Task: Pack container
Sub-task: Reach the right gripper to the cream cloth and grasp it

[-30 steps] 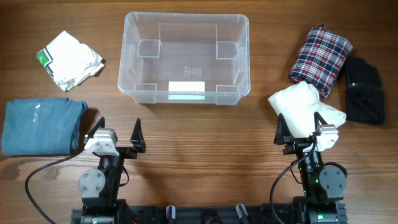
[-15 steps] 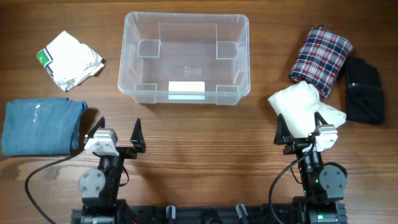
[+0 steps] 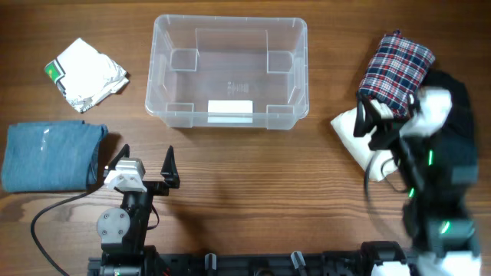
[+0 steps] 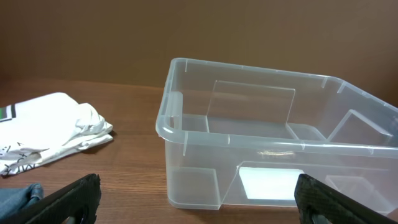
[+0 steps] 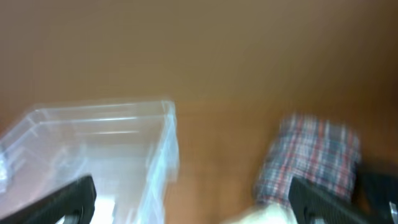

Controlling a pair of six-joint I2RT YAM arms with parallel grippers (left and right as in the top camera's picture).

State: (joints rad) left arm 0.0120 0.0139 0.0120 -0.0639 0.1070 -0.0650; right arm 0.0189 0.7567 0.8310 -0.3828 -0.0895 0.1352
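The container is a clear plastic bin with a white label on its near long side. It stands empty at the table's middle back, and also shows in the left wrist view and, blurred, in the right wrist view. My left gripper is open and empty in front of the bin; its jaws frame the label. My right gripper is open and empty, raised over the folded white cloth right of the bin. Its view is blurred, and its jaws hold nothing.
A plaid cloth and a black cloth lie at the right, partly under my right arm. A folded blue cloth lies at the left front. A crumpled white printed cloth lies at the left back.
My right arm has lifted from its rest pose and swung forward over the white cloth, towards the plaid cloth. The left arm and all the objects have not moved.
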